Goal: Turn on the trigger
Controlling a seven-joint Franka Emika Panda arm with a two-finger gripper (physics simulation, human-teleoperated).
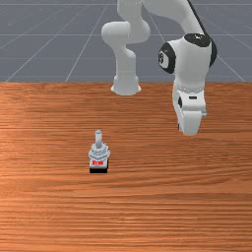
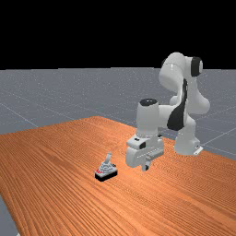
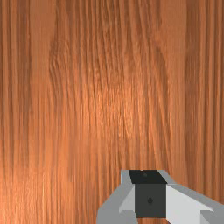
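The trigger [image 1: 98, 156] stands upright in the front view, left of the middle and a little below it; its lever [image 1: 98, 139] points up, and a red mark [image 1: 98, 162] sits on its body just over the black base [image 1: 98, 170]. In the far view it stands in the lower part, left of the middle; wood of the table [image 1: 49, 211] extends around it on every side, and the table edges run well apart from it. The gripper [image 2: 145, 165] hangs above the table, at right of the middle in the far view; between it and the trigger there is a stretch of wood, so the two are apart and do not touch. The fingers are closed together, with no opening between them, and they have hold of nothing; in the wrist view, the wood grain lies below them.
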